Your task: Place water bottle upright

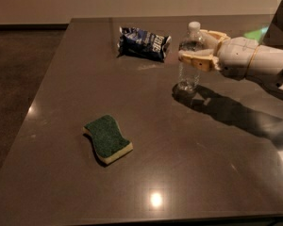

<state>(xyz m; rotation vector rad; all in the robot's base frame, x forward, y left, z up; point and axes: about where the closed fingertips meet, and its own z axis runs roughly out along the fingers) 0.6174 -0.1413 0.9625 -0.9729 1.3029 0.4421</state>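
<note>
The water bottle (188,69), clear and ribbed with a white cap, stands upright on the dark table (179,164) at the back right. Its base touches the tabletop. My gripper (192,45) reaches in from the right with its tan fingers (198,60) on either side of the bottle's upper body, just below the neck. One finger crosses in front of the bottle and the other lies behind it. The gripper is shut on the bottle.
A dark blue snack bag (144,43) lies left of the bottle near the back edge. A green and yellow sponge (107,139) lies at the front left. The white arm (254,60) spans the right side and casts a shadow on the table.
</note>
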